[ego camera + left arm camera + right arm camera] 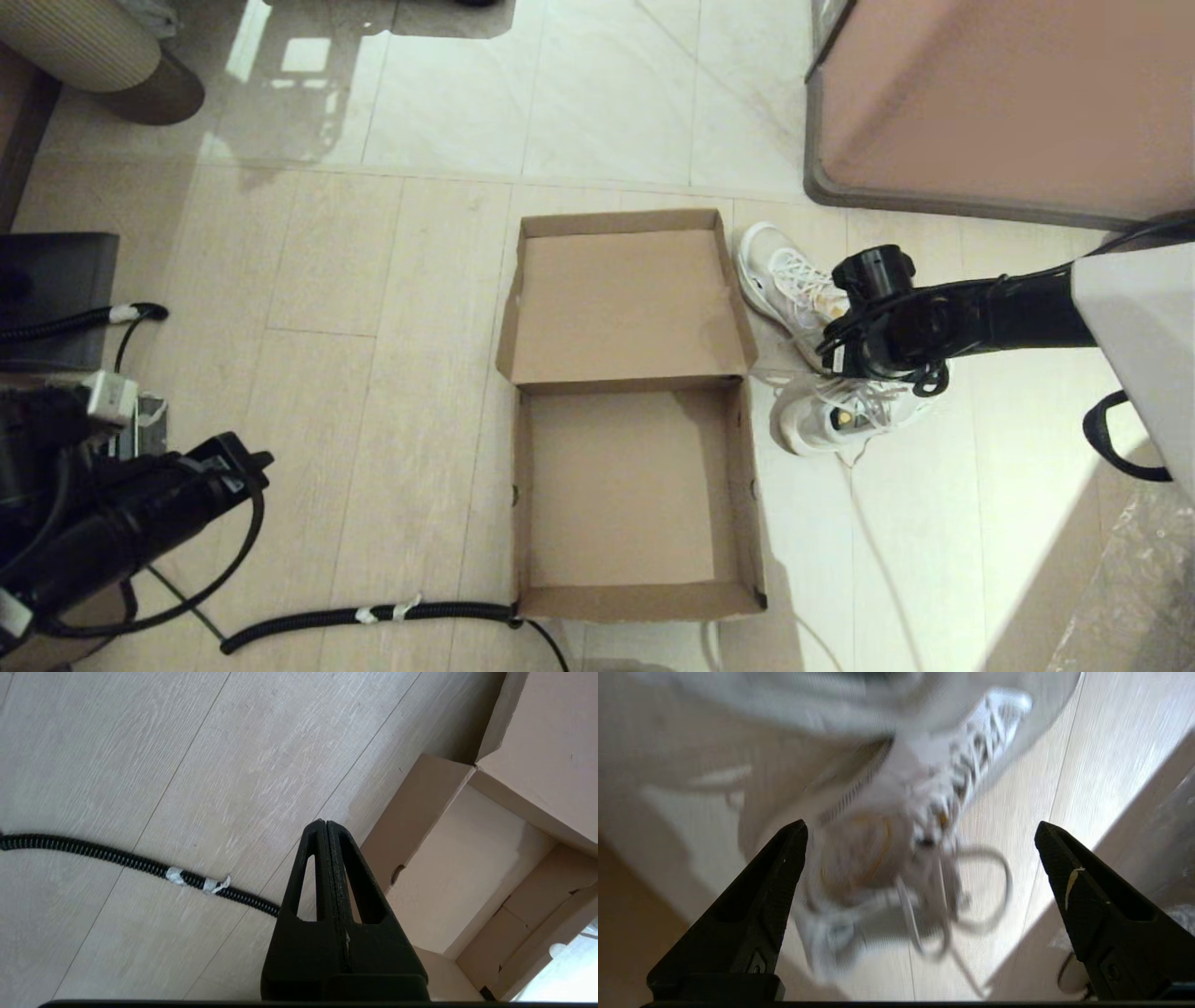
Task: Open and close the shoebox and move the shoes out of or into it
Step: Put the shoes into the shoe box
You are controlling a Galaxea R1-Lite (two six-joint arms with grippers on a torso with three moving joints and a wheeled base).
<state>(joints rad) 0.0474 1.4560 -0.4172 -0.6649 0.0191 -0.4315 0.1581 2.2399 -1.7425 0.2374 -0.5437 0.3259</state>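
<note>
- Head view: the shoebox (635, 485) lies open and empty on the floor (373, 373), lid folded back away from the robot. Both shoes (840, 411) sit just beside its right wall. The far shoe's long axis slants away and toward the box. The near shoe lies roughly crosswise, one end close to the box; heel and toe are hard to tell apart. The right gripper (845, 359) hovers above the pair.
- Left wrist view: the left gripper (326, 833) is clenched on nothing, parked above the floor near a black cable (117, 858).
- Right wrist view: the right gripper (920, 828) is spread wide over one shoe's collar and laces. A good grasp probably means descending straight, pinching the collar rim and keeping clear of the loose laces.
</note>
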